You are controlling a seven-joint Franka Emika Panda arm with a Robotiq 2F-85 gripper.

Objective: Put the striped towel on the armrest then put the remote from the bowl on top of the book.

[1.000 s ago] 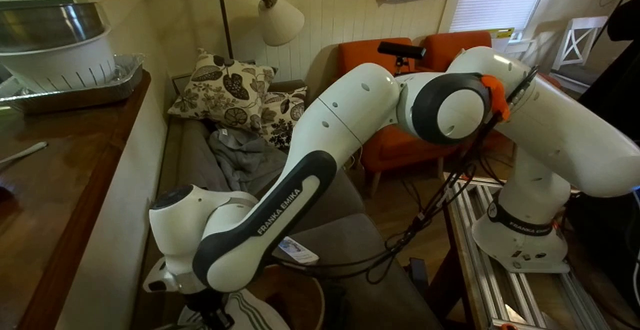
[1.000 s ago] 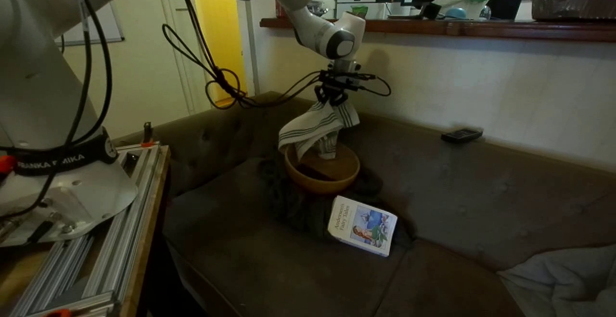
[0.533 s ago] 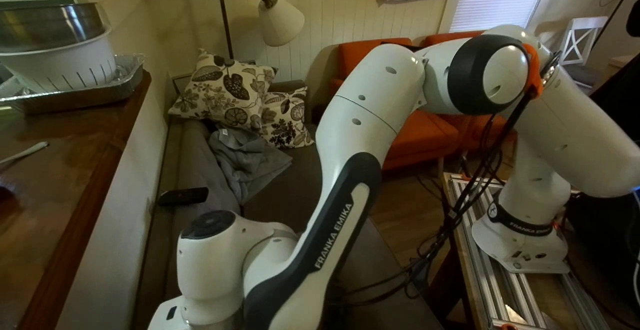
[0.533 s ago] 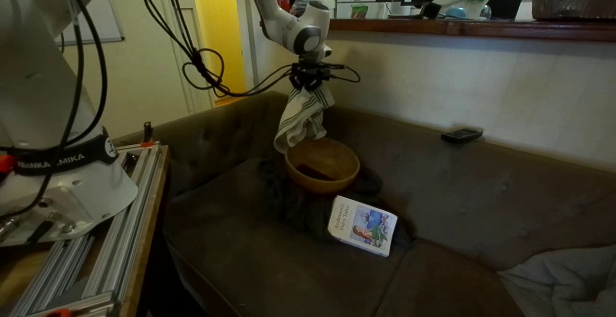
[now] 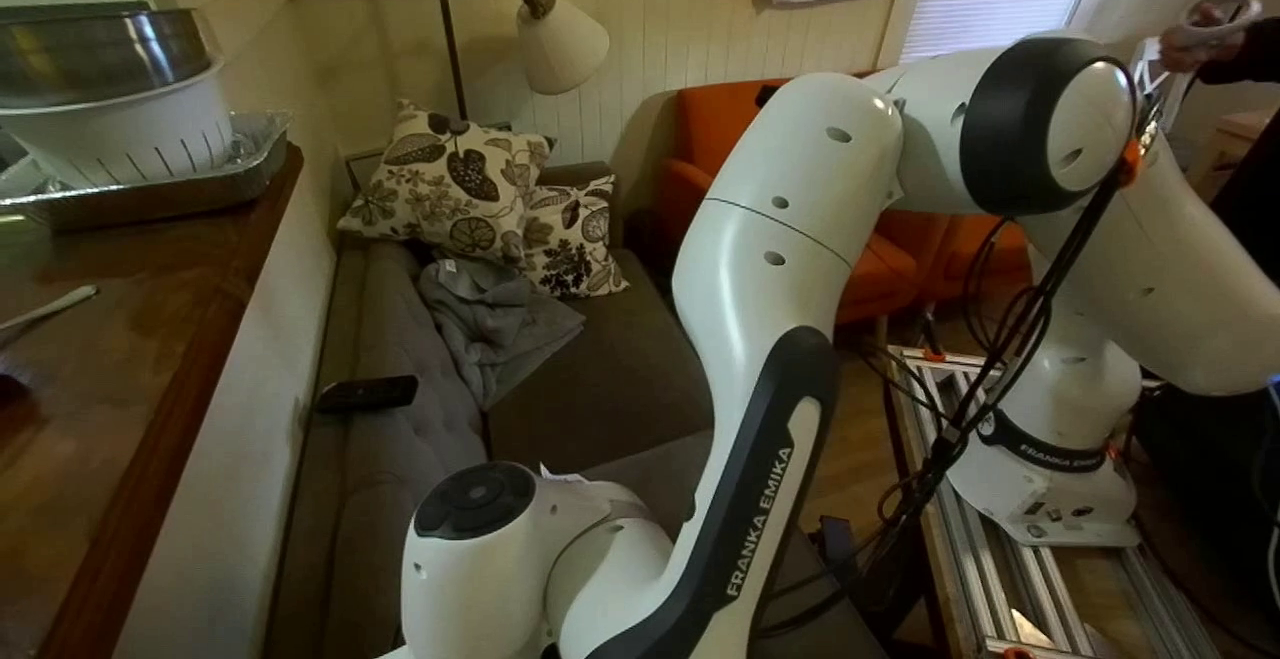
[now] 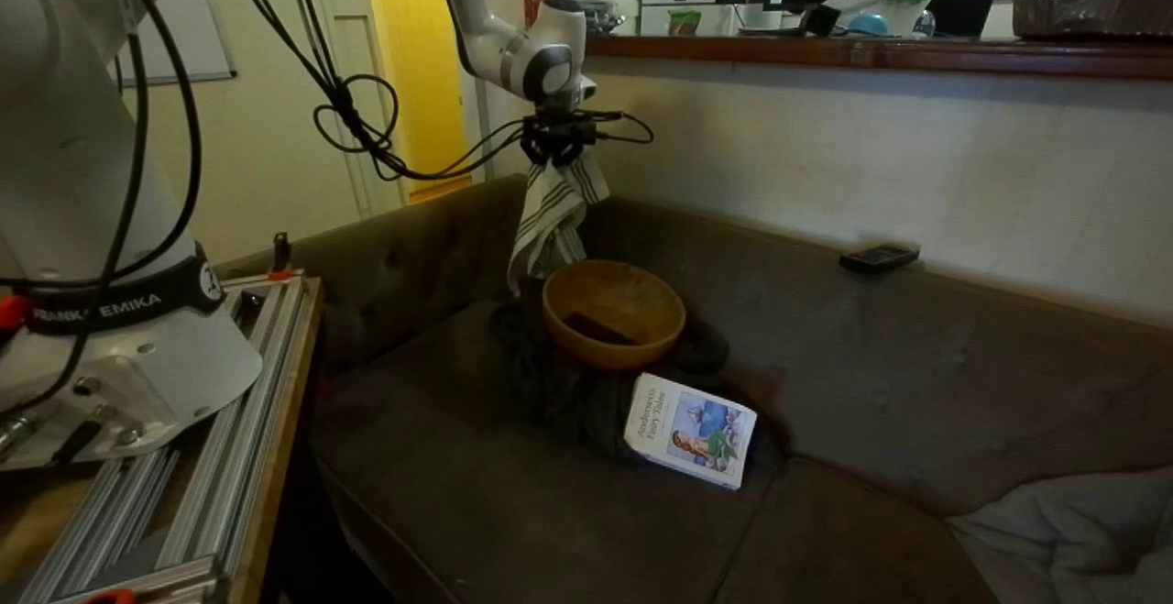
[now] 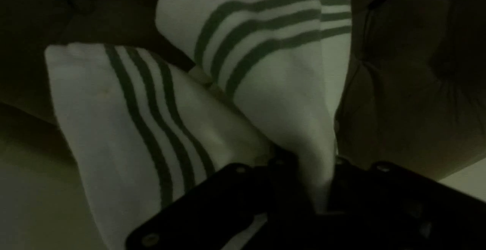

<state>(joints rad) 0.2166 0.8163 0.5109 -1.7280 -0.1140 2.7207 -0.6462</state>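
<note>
The striped towel [image 6: 550,219], white with dark green stripes, hangs from my gripper [image 6: 555,157] in an exterior view. It hangs just beyond the left rim of the tan bowl [image 6: 646,297], near the sofa's armrest [image 6: 403,251]. In the wrist view my gripper [image 7: 310,166] is shut on a fold of the towel [image 7: 281,75], with loose ends spreading on both sides. A dark remote [image 6: 597,327] lies inside the bowl. The book [image 6: 692,430] lies face up on the sofa in front of the bowl. The gripper is out of frame in the view from above the counter.
Another black remote [image 6: 880,258] lies on top of the sofa back and shows in an exterior view too [image 5: 368,394]. A dark cloth [image 6: 586,407] lies under the bowl. A grey blanket [image 5: 490,319] and patterned pillows [image 5: 455,179] are farther along the sofa [image 6: 513,494]. A wall stands behind.
My gripper has lifted the towel up out of the bowl and carried it left, past the bowl's rim toward the armrest. The remote in the bowl is now uncovered.
</note>
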